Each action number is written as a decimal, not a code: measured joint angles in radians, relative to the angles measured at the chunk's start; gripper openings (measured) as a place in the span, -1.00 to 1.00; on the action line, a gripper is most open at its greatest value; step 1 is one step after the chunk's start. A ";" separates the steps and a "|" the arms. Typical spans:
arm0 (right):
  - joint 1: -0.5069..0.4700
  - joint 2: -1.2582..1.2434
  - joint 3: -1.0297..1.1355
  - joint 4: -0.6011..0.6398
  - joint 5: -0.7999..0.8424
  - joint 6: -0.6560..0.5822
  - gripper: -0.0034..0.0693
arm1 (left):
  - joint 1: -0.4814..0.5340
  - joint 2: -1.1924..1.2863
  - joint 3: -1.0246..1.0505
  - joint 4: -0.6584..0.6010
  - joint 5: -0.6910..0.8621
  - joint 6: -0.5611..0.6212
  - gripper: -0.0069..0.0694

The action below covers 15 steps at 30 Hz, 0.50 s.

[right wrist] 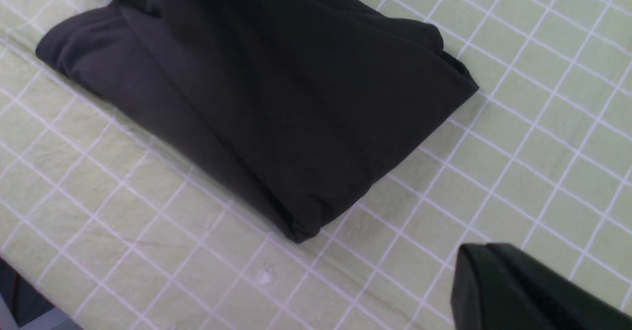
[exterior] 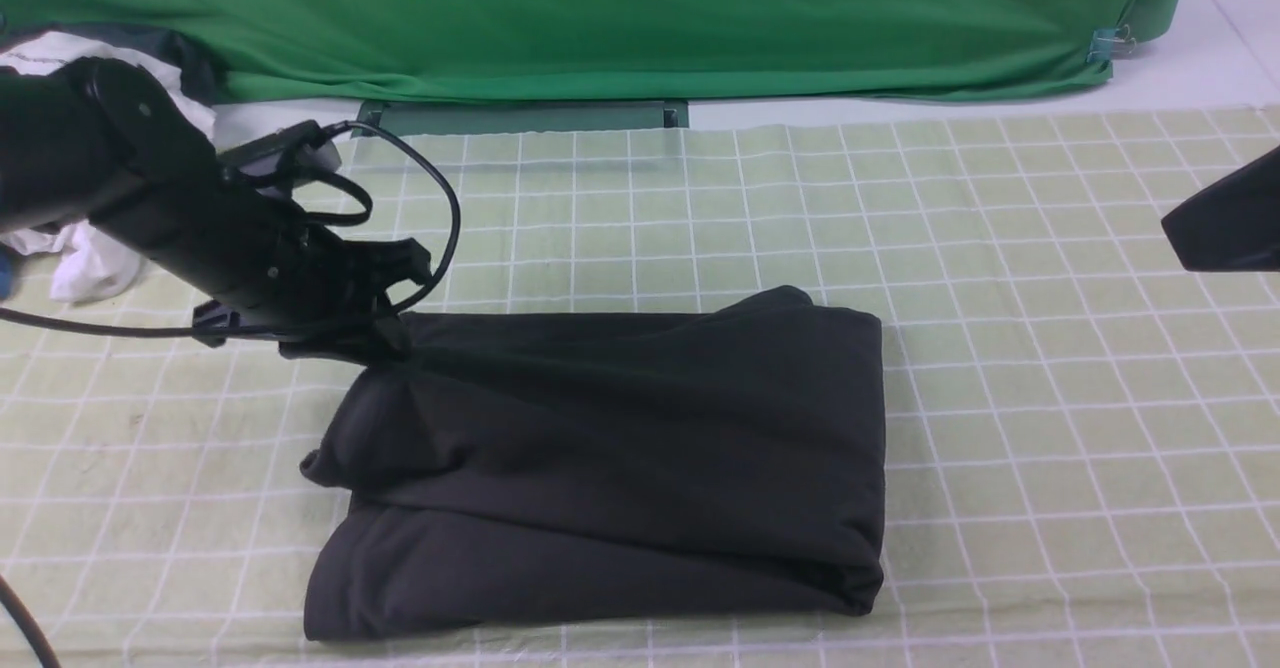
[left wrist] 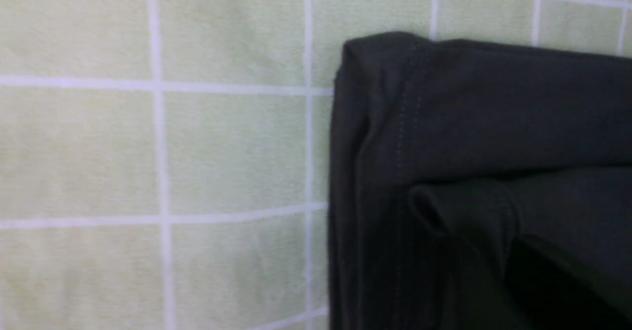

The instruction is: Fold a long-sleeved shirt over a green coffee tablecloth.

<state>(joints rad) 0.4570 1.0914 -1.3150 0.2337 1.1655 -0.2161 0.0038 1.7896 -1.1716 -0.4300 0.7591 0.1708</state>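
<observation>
The long-sleeved shirt lies folded into a thick dark rectangle on the green coffee tablecloth, logo hidden. My left gripper sits at the shirt's far-left corner, where the fabric rises in a peak into its jaws; the fingertips merge with the dark cloth. The left wrist view shows that stitched shirt corner over the tablecloth. My right gripper hovers at the right edge, away from the shirt, shut on nothing. In its wrist view the right gripper has both fingers pressed together, and the shirt lies beyond.
A bright green fabric backdrop hangs across the back, held by a clip. A white garment lies at the far left behind my left arm. A black cable loops off the left wrist. The tablecloth's near edge shows.
</observation>
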 joint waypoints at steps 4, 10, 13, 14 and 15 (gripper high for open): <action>0.000 -0.063 0.000 -0.042 0.026 -0.001 -0.91 | 0.002 0.000 -0.097 0.111 0.097 -0.045 -0.02; 0.000 -0.242 0.000 -0.179 0.044 0.045 -0.90 | 0.005 0.000 -0.271 0.184 0.255 -0.070 0.41; 0.000 -0.360 0.003 -0.226 0.046 0.070 -0.89 | 0.005 0.000 -0.334 0.148 0.307 -0.075 0.48; 0.000 -0.389 0.010 -0.234 0.045 0.076 -0.89 | 0.005 0.000 -0.342 0.138 0.313 -0.075 0.48; 0.000 -0.457 0.026 -0.234 0.045 0.085 -0.89 | 0.005 0.000 -0.355 0.118 0.317 -0.075 0.48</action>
<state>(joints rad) 0.4570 0.6343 -1.2893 0.0000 1.2102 -0.1315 0.0090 1.7896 -1.5264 -0.3118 1.0764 0.0956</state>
